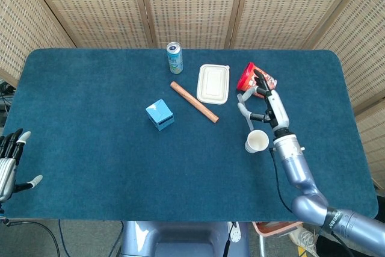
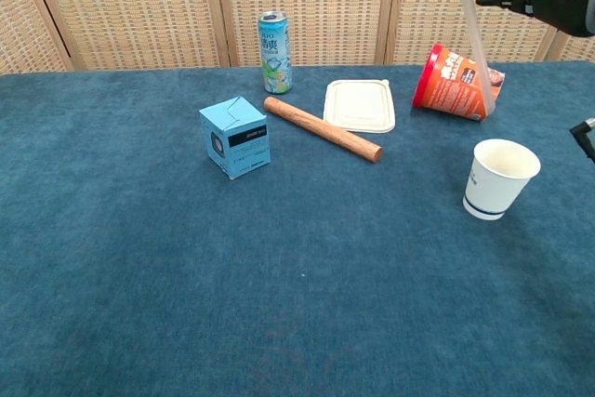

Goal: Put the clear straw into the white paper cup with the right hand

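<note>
Above the bench: our right hand [image 1: 263,102] hangs over the right side, fingers closed around the upper end of the straw [image 2: 478,53].
Straw: clear, it slants down from our hand, lower end in the air above and behind the paper cup [image 2: 498,178], in front of the red tub [image 2: 456,82] in the chest view.
Paper cup: white, upright, open, on the bench [image 1: 90,112] just below our right hand in the head view; the straw is outside it.
Left hand [image 1: 8,167]: at the bench's near left edge, fingers apart, holding nothing.
Bench: deep blue cloth top carrying a blue carton [image 1: 160,114], a wooden rod [image 1: 194,102], a lidded white box [image 1: 213,83], a drink can [image 1: 174,57] and the red tub lying on its side.
Room: woven cane screen panels [image 1: 192,4] stand behind the bench.
</note>
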### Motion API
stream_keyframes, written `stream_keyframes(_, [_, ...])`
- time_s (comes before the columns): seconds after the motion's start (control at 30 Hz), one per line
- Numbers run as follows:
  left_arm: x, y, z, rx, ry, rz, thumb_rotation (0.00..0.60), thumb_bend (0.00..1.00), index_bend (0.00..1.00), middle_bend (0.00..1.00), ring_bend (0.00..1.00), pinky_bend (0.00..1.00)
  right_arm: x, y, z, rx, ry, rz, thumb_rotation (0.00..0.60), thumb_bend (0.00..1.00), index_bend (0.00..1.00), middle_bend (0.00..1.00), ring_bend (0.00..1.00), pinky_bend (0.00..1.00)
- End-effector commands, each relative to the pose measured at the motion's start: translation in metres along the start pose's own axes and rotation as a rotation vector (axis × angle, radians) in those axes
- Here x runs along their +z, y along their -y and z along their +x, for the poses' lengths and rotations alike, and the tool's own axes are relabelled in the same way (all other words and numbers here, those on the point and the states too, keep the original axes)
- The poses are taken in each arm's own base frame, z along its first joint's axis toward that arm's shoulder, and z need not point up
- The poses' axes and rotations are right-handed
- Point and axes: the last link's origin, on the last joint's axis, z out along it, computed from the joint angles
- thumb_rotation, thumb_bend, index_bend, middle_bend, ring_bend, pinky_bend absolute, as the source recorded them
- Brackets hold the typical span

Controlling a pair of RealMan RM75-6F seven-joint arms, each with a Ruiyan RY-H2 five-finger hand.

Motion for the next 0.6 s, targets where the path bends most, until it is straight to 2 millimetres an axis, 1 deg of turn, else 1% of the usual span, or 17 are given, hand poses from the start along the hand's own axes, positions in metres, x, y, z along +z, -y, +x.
stream_keyframes(0.03, [0.000,0.000,0.000,0.001,0.001,0.000,0.600,0.06,0.00,0.00,0.00,0.00,-0.007,-0.016,0.002,-0.008,0.017,-0.016,0.600,0.52,0.70,0.00,0.00,0.00])
stream_keyframes(0.2, [0.000,0.000,0.000,0.001,0.001,0.001,0.600,0.06,0.00,0.00,0.00,0.00,-0.011,-0.026,-0.003,-0.015,0.050,-0.008,0.600,0.52,0.70,0.00,0.00,0.00])
stream_keyframes(0.37, [0.001,0.000,0.000,-0.001,-0.002,0.006,0.600,0.06,0.00,0.00,0.00,0.00,-0.008,-0.032,-0.013,-0.035,0.075,0.001,0.600,0.51,0.70,0.00,0.00,0.00])
stream_keyframes(0.6, [0.000,0.001,0.001,-0.003,-0.005,0.005,0.600,0.06,0.00,0.00,0.00,0.00,-0.005,-0.038,-0.013,-0.055,0.071,-0.005,0.600,0.52,0.70,0.00,0.00,0.00])
